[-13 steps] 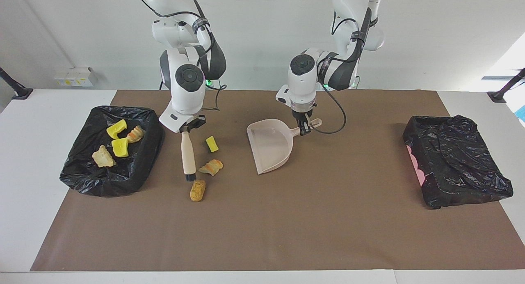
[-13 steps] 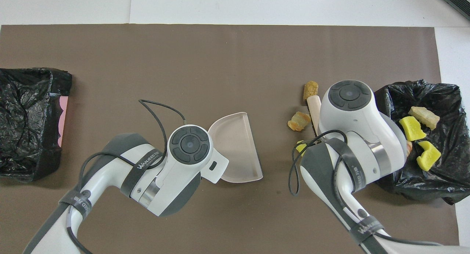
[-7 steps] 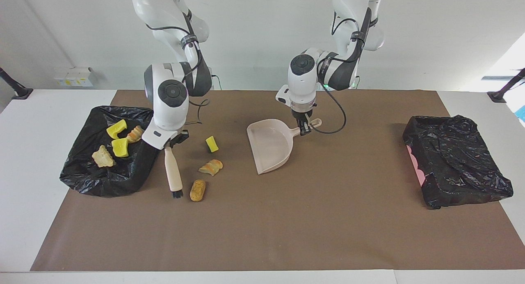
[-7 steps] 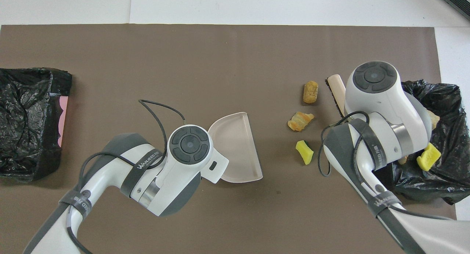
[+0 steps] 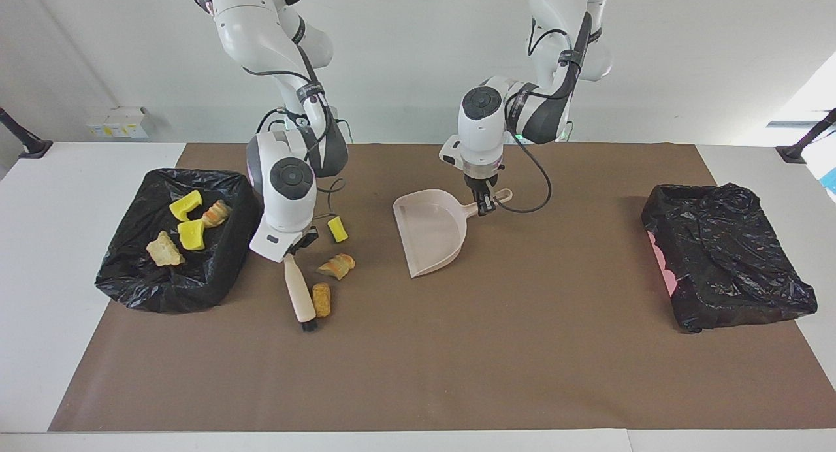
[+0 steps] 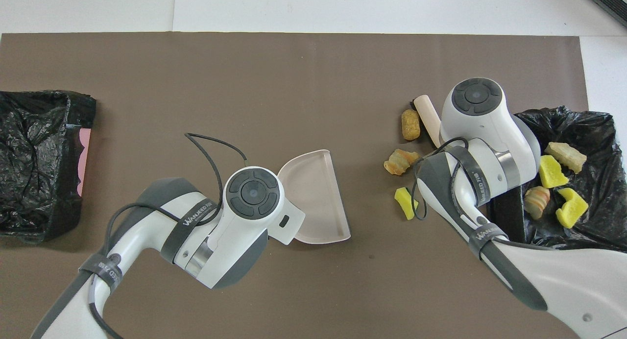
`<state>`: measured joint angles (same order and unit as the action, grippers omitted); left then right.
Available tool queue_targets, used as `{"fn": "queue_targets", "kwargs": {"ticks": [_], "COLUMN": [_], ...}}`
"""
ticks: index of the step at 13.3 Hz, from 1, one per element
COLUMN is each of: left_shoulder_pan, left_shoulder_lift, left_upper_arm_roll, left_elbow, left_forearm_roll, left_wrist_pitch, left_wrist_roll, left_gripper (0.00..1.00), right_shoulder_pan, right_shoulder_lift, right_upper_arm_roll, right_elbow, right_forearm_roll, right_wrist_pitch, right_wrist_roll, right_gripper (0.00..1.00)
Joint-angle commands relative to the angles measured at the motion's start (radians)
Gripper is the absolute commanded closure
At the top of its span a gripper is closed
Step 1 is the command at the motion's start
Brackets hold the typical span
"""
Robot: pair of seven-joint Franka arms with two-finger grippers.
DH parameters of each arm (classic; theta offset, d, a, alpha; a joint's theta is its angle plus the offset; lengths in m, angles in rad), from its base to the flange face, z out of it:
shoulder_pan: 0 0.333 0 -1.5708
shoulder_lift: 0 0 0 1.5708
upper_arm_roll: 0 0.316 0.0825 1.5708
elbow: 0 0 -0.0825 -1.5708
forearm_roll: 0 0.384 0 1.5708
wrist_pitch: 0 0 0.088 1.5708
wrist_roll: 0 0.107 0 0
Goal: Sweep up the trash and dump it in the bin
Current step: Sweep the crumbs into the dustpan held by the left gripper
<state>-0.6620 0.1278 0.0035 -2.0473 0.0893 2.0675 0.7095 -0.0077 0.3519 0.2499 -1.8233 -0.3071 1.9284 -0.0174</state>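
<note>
My right gripper (image 5: 292,251) is shut on a beige brush (image 5: 298,294), which slants down to the mat with its dark bristles (image 5: 307,324) beside an orange lump of trash (image 5: 321,300). A tan-orange piece (image 5: 337,266) and a yellow sponge piece (image 5: 337,228) lie nearer the robots. My left gripper (image 5: 484,205) is shut on the handle of the beige dustpan (image 5: 431,233), which rests on the mat. The black-lined bin (image 5: 215,275) at the right arm's end holds several pieces of trash (image 5: 191,234). From overhead, the brush handle (image 6: 426,117) shows beside the lump (image 6: 410,125).
A second black-lined bin (image 5: 725,256) stands at the left arm's end of the brown mat (image 5: 457,360). A black cable (image 6: 215,145) loops from the left wrist near the dustpan (image 6: 313,197). White table shows around the mat.
The right arm carried the brush from beside the lump out toward the bin, then back against the lump's bin side. The lump shifted slightly toward the dustpan. The left arm stayed still.
</note>
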Motion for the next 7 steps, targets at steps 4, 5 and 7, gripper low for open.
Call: {"fn": "queue_targets", "kwargs": {"ticks": [4, 5, 7], "left_shoulder_pan": [0.012, 0.027, 0.028], "left_shoulder_lift": [-0.034, -0.034, -0.033], "left_upper_arm_roll": [-0.002, -0.005, -0.005], "left_elbow": [-0.048, -0.048, -0.048], "left_forearm_roll": [0.004, 0.003, 0.003], "left_wrist_pitch": [0.022, 0.022, 0.023], "left_wrist_roll": [-0.007, -0.007, -0.010], "left_gripper": [1.00, 1.00, 1.00], "right_shoulder_pan": [0.043, 0.061, 0.066], "right_shoulder_lift": [-0.062, -0.067, -0.074], "right_upper_arm_roll": [0.086, 0.086, 0.113], "right_elbow": [-0.082, -0.091, -0.094], "right_forearm_roll": [0.192, 0.239, 0.351], "right_wrist_pitch": [0.011, 0.011, -0.009], "right_wrist_roll": [0.039, 0.028, -0.019], "right_gripper": [1.00, 1.00, 1.00]}}
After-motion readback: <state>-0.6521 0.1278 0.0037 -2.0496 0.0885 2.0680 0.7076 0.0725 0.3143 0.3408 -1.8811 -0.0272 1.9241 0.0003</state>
